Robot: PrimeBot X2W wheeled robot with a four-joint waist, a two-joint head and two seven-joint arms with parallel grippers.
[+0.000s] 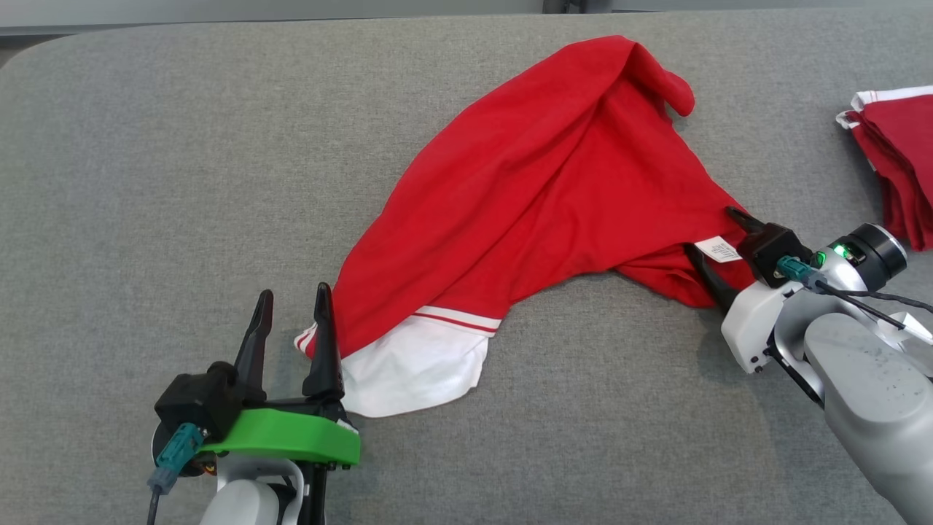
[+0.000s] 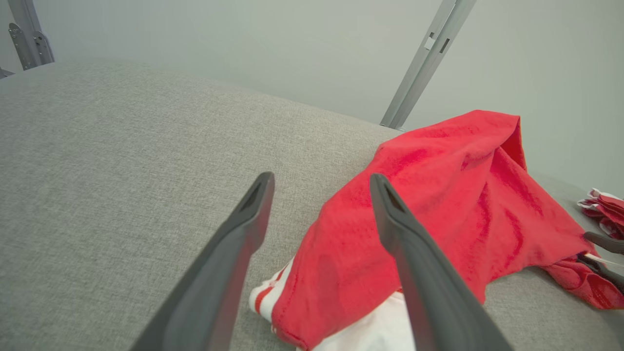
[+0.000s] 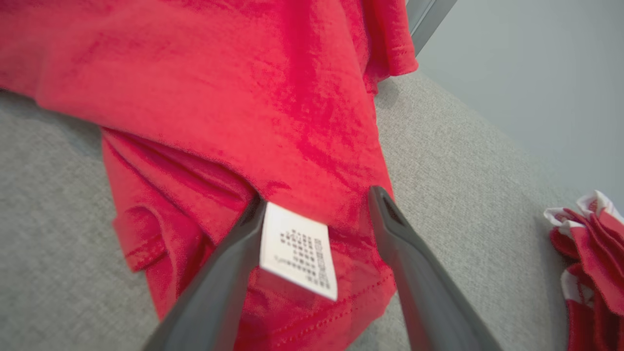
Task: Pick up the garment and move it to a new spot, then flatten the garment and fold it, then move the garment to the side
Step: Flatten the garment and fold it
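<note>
- Grey cloth-topped table (image 1: 146, 182); red garment (image 1: 539, 189) lies mid-table, bunched up, not flat or folded.
- Progress: early, I'd judge. Flattening, folding and the move aside are all left.
- Left gripper (image 1: 294, 292): low by white sleeve (image 1: 415, 364), fingers apart, empty.
- Right gripper (image 1: 711, 230): angled in, fingers apart astride garment edge at label (image 3: 297, 251), not clamped.

Grey fabric-covered counter (image 1: 182, 182); folded red-and-white stack of cloth (image 1: 900, 160) at its right edge; grey metal strut (image 2: 424, 63) rising behind, against a pale wall (image 2: 243, 39).
</note>
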